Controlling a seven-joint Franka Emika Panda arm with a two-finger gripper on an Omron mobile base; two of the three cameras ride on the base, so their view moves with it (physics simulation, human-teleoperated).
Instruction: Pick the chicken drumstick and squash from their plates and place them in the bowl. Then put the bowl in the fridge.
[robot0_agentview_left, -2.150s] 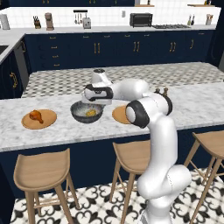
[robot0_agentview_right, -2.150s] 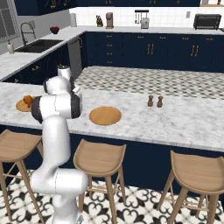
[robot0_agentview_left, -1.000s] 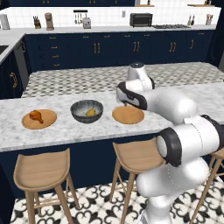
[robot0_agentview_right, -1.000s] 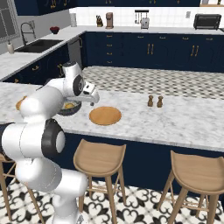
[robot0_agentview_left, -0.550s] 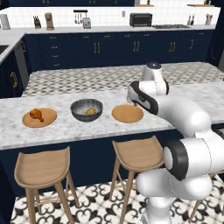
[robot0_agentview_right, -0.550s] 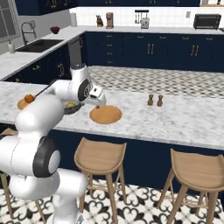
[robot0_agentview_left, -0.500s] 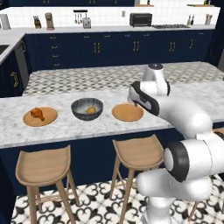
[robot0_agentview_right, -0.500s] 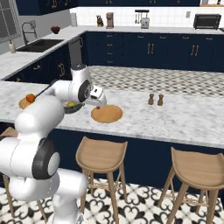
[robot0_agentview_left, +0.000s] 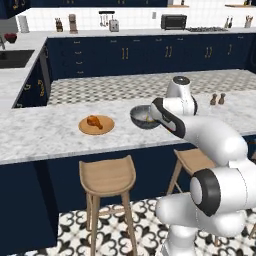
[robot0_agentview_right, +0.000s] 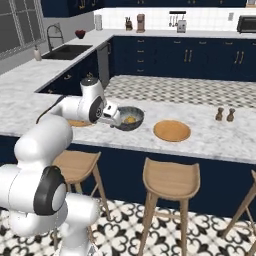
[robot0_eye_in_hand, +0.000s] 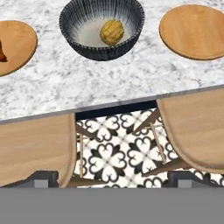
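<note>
Nowhere any legible writing: no brand or label reads on the toaster oven (robot0_agentview_left: 173, 21) along the back counter, nor on the salt and pepper shakers (robot0_agentview_right: 225, 114) at the island's far end. Arm bends forward over the marble island counter (robot0_agentview_left: 45, 132), upper links sweeping across its front edge, the white wrist housing standing upright just beside the bowl (robot0_agentview_left: 144, 117), partly covering its rim in the left base view. Gripper (robot0_eye_in_hand: 112, 177) hangs off the counter's near edge, above the wooden stools (robot0_eye_in_hand: 35, 146) and the patterned floor tiles (robot0_eye_in_hand: 113, 148); fingertips (robot0_eye_in_hand: 41, 178) sit at the lower left and lower right of the hand view, jaws spread wide, nothing between them. Bowl, dark speckled outside, pale inside, lies at 12 o'clock in the hand view, resting on the marble between the two plates. Squash (robot0_eye_in_hand: 111, 32), lumpy yellow, lies inside the bowl, a little toward its 4 o'clock side. Chicken drumstick (robot0_agentview_left: 94, 121) rests on the left plate (robot0_agentview_left: 96, 125), at 9 o'clock from the bowl in the left base view, near it but apart. Bare plate (robot0_agentview_right: 171, 130) lies at 3 o'clock from the bowl in the right base view, also apart. Sink (robot0_agentview_right: 68, 51) with faucet at 10 o'clock on the side counter.
</note>
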